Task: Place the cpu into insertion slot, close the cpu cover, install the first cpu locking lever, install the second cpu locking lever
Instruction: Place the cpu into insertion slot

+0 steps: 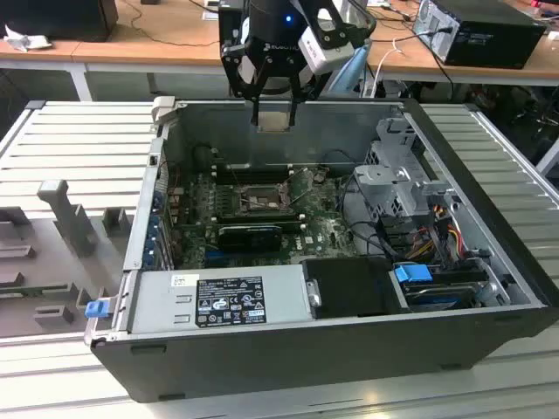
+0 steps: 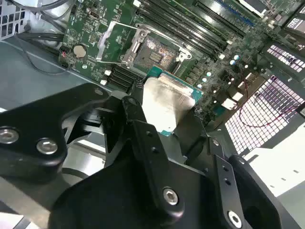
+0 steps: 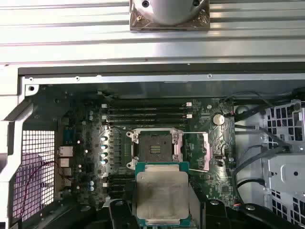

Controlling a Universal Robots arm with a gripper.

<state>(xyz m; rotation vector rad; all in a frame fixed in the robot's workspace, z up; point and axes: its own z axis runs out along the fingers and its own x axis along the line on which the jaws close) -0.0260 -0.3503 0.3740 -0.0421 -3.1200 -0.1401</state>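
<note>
Silver cpu (image 3: 162, 195) clamped in gripper (image 1: 274, 112), well off insertion slot (image 3: 153, 149) w/ cpu cover (image 3: 206, 152) open

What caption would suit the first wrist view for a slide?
Gripper holds the cpu above the open insertion slot, cpu cover swung aside.

In the exterior view the arm (image 1: 288, 26) is cut off by the picture's upper edge above the tool (image 1: 274, 112), and the insertion slot (image 1: 258, 199) is too small to tell its inner detail. In the second wrist view the tool's black body hides part of the cpu (image 2: 164, 102). In the first wrist view the cpu hides the slot's nearest rim.
</note>
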